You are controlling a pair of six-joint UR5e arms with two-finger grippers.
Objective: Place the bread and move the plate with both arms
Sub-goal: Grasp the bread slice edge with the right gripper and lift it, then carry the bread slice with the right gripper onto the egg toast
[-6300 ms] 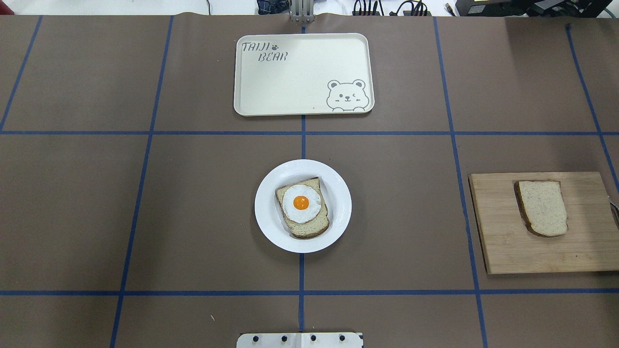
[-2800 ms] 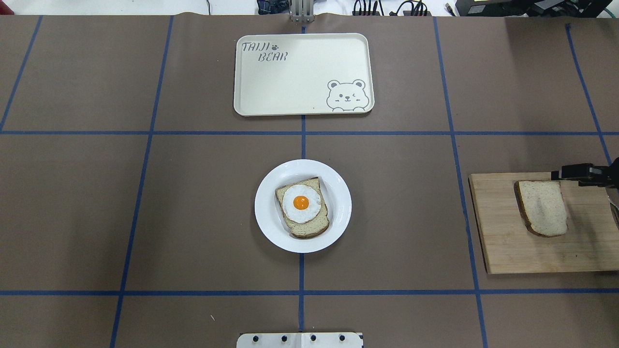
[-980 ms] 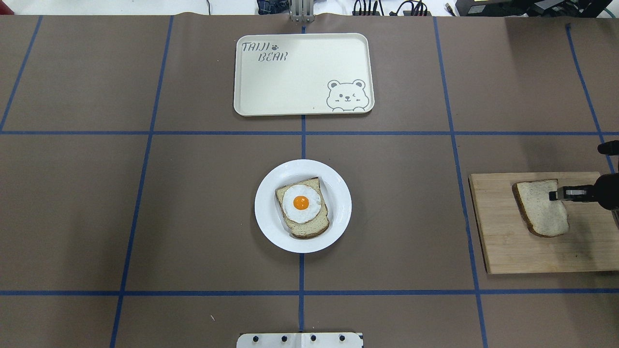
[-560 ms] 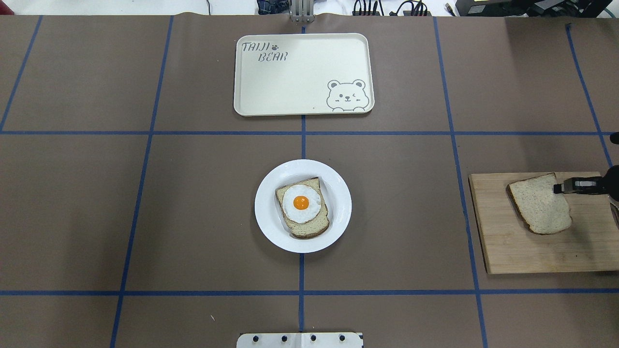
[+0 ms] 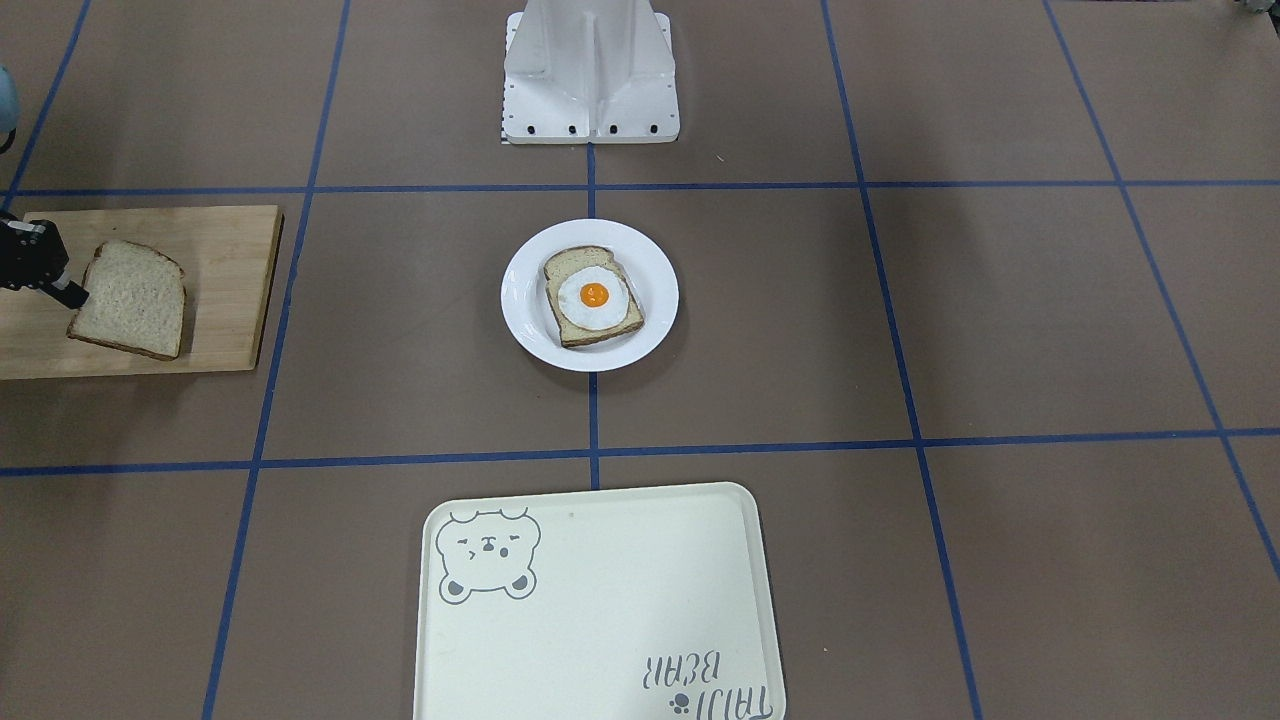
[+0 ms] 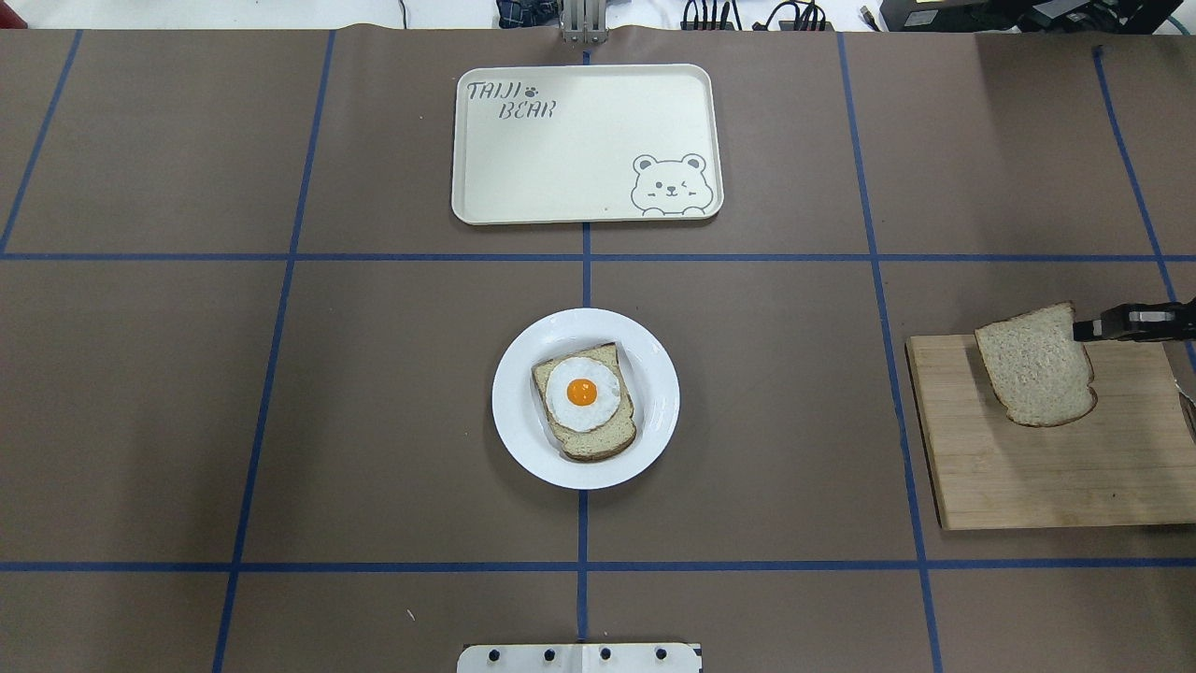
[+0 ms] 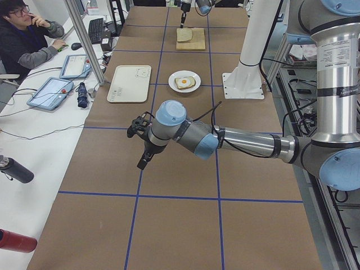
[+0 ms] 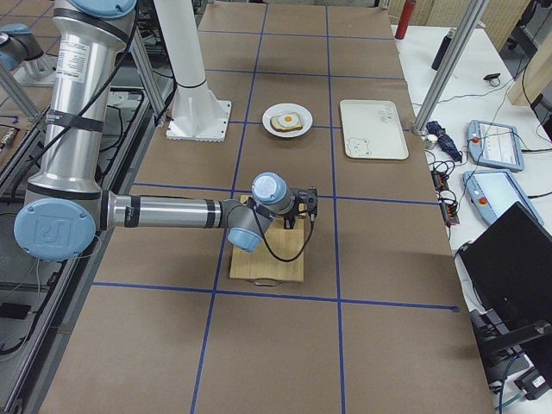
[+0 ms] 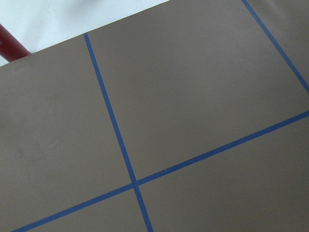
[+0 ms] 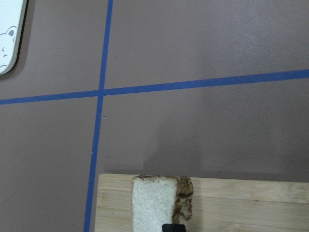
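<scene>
The bare bread (image 6: pixel 1035 366) hangs tilted just above the wooden cutting board (image 6: pixel 1056 467) at the right, its top past the board's far edge. My right gripper (image 6: pixel 1079 330) is shut on the slice's far right corner. The hold also shows in the front view, with the gripper (image 5: pixel 72 292) at the bread (image 5: pixel 130 300). The right wrist view shows the bread's end (image 10: pixel 157 203) over the board. The white plate (image 6: pixel 512 411) sits at the table's centre with an egg-topped slice (image 6: pixel 581 393) on it. My left gripper (image 7: pixel 142 163) hovers over bare table far to the left. I cannot tell if it is open.
A cream bear tray (image 6: pixel 587 140) lies beyond the plate at the far side. The white base stand (image 5: pixel 590 70) is at the near edge. An operator (image 7: pixel 25 34) sits at a side desk with tablets and bottles.
My right gripper came in from the right, closed on the bread's corner and lifted it. The slice has tilted, turned a little and moved toward the board's far edge.
</scene>
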